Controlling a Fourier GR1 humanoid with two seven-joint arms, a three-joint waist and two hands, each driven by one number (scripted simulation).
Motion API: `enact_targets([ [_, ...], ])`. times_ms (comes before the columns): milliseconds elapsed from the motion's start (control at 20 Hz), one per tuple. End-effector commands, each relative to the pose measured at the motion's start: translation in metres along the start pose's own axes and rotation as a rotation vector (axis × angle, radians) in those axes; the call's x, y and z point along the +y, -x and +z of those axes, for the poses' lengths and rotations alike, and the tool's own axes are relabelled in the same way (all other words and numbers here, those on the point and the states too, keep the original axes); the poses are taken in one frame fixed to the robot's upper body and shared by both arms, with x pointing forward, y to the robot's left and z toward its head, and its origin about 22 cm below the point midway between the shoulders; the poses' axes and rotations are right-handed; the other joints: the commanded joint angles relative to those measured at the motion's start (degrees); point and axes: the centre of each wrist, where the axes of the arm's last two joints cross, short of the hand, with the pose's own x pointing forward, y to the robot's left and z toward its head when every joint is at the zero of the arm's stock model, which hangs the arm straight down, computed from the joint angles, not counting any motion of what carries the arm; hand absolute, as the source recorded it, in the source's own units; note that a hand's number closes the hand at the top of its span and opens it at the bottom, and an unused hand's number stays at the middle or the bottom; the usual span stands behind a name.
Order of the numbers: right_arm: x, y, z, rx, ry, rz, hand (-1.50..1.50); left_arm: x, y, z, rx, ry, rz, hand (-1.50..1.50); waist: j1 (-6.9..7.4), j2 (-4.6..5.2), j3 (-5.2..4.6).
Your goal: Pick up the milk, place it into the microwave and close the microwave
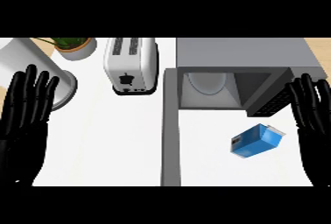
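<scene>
A blue milk carton (256, 140) lies on its side on the white counter, in front of the microwave (245, 57). The grey microwave stands at the back right with its cavity open and a white turntable plate (208, 83) inside. Its door (170, 127) swings out toward me, seen edge-on as a long grey bar left of the carton. At the right edge my right hand (311, 111) is open, fingers up, just right of the carton and apart from it. My left hand (26, 105) rests open at the left edge, fingers up.
A white toaster (131, 64) stands at the back, left of the microwave. A potted plant (73, 46) sits at the back left, with a white rounded object (55, 81) beside my left hand. Bare white counter (103, 144) lies between the left hand and the door.
</scene>
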Motion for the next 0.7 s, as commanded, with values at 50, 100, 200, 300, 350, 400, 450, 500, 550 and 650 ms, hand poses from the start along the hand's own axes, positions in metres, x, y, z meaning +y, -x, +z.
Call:
enact_targets([
  [50, -0.019, 0.003, 0.003, -0.079, -0.126, -0.212, -1.5, 0.016, -0.007, -0.002, -0.005, 0.007, -0.032, -1.5, -0.58, 1.24, -0.73],
  [100, -0.013, -0.002, -0.003, -0.083, -0.222, -0.291, -1.5, 0.016, -0.002, 0.001, 0.006, 0.006, -0.035, -1.5, -0.26, 1.25, -0.71],
  [200, -0.014, 0.005, 0.002, -0.105, -0.365, -0.43, -1.5, 0.018, 0.005, -0.008, 0.003, -0.011, -0.041, -1.5, -1.01, 1.63, -0.51],
  [300, 0.015, 0.009, 0.005, -0.092, -0.489, -0.653, -1.5, 0.017, 0.018, 0.001, 0.127, -0.03, 0.056, -1.5, 0.84, 2.12, -0.43],
  [350, 0.01, 0.016, 0.009, -0.07, -0.52, -0.696, -1.5, 0.021, 0.024, 0.006, 0.141, -0.032, 0.057, -1.5, 0.9, 2.19, -0.53],
  [400, 0.005, 0.02, 0.018, -0.055, -0.553, -0.752, -1.5, 0.024, 0.019, 0.006, 0.15, -0.039, 0.06, -1.5, 0.39, 1.72, -0.48],
  [450, -0.006, 0.022, 0.026, -0.055, -0.567, -0.79, -1.5, 0.03, 0.024, 0.007, 0.154, -0.052, 0.069, -1.5, -0.54, 1.66, -0.59],
  [500, -0.022, 0.016, 0.026, -0.058, -0.6, -0.796, -1.5, 0.032, 0.024, 0.007, 0.167, -0.051, 0.066, -1.5, -1.04, 1.46, -0.64],
  [550, -0.035, 0.026, 0.033, -0.055, -0.589, -0.831, -1.5, 0.036, 0.029, 0.019, 0.169, -0.053, 0.07, -1.5, -0.51, 1.5, -0.68],
  [650, -0.068, 0.026, 0.043, -0.033, -0.616, -0.845, -1.5, 0.047, 0.024, 0.023, 0.175, -0.046, 0.075, -1.5, -0.65, 1.28, -0.73],
])
